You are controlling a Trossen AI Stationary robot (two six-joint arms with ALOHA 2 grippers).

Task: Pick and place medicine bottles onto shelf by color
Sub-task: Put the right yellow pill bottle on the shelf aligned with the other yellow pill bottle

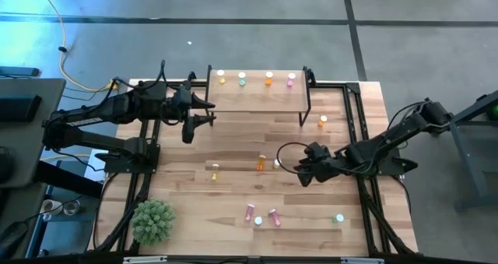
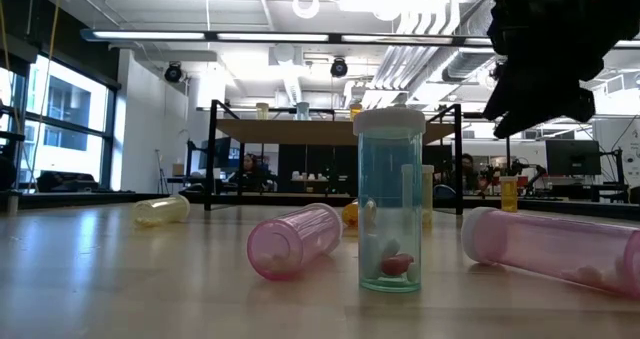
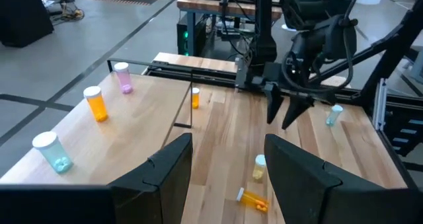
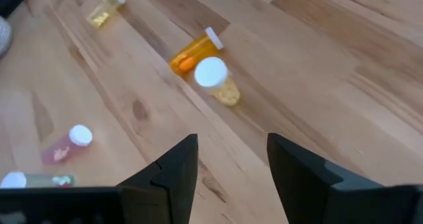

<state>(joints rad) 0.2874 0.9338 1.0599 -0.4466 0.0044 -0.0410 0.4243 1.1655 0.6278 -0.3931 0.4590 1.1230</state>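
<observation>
Closest to the low camera is a clear green bottle (image 2: 390,204) standing upright with a couple of pills in the bottom, flanked by two pink bottles lying on their sides: one pink bottle (image 2: 295,241) just left of it, another pink one (image 2: 555,249) to the right.

Going left to right across the desk (image 1: 233,135) from above: a little fake plant (image 1: 152,221) sits at the near left corner. The left pincer (image 1: 204,112) hangs just off the left end of the shelf (image 1: 257,99), fingers spread apart and holding nothing. Four bottles stand in a row along the far edge of the shelf: yellow (image 1: 222,77), green (image 1: 242,79), orange (image 1: 268,78), pink (image 1: 291,79).

Mid-desk there's a yellow bottle (image 1: 215,169) lying down, then an orange bottle (image 1: 260,163) tipped over with an upright yellow one (image 4: 217,80) touching it or just beside it, hard to say which. The right pincer (image 1: 299,170) hovers just right of that pair, also open and empty. Another orange bottle (image 1: 322,121) stands just right of the shelf, and one more green bottle (image 1: 338,217) stands at the near right.
</observation>
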